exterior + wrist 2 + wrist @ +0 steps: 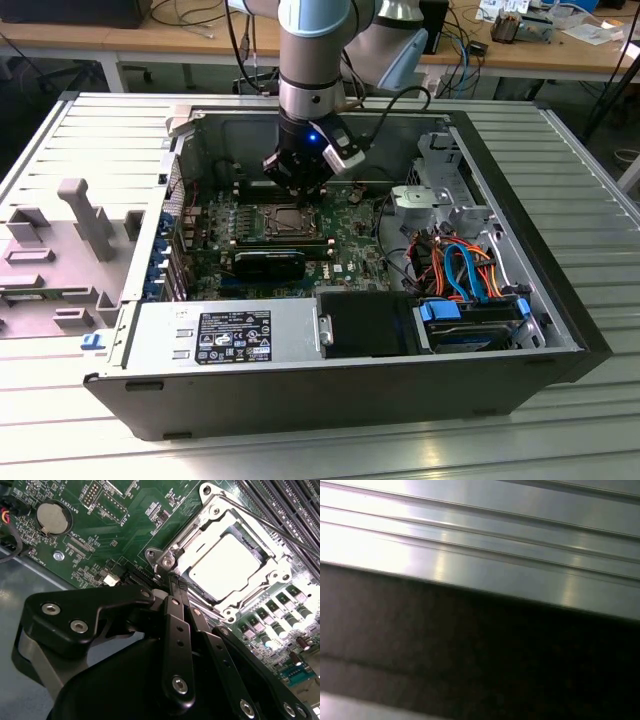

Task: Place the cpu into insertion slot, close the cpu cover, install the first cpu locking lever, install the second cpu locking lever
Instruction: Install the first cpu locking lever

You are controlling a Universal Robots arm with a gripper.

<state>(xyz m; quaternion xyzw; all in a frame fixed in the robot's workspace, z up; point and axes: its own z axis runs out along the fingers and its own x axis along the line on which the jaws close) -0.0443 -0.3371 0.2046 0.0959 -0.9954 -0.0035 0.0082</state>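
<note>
Second wrist view puts the gripper (172, 580) right at one corner of the socket. Its black fingers are drawn together to a single tip with no gap that I can make out and nothing caught between them. That tip sits on or just above the hinge hardware at the corner; I cannot tell whether it is touching.

Just beyond the tip, the cpu (225, 565) lies flat in its seat, its pale metal top showing through the window of the cpu cover (197, 535). The cover lies down flat around the cpu. Along the socket's far edge a thin wire locking lever (272, 527) runs out over the memory slots (292, 500), and it looks unlatched to me.

In the exterior view the gripper (298, 185) hangs straight down over the insertion slot (287, 222), which is near the middle of the green motherboard (350, 245), toward the far wall of the open computer case (300, 390).

My reading is that placing the cpu and closing the cover are done and I am on the first locking lever. That work calls for a closed tip kept squarely on thin wire. It also needs a short, controlled push, since the board's small components sit just beside the socket's rim.
</note>
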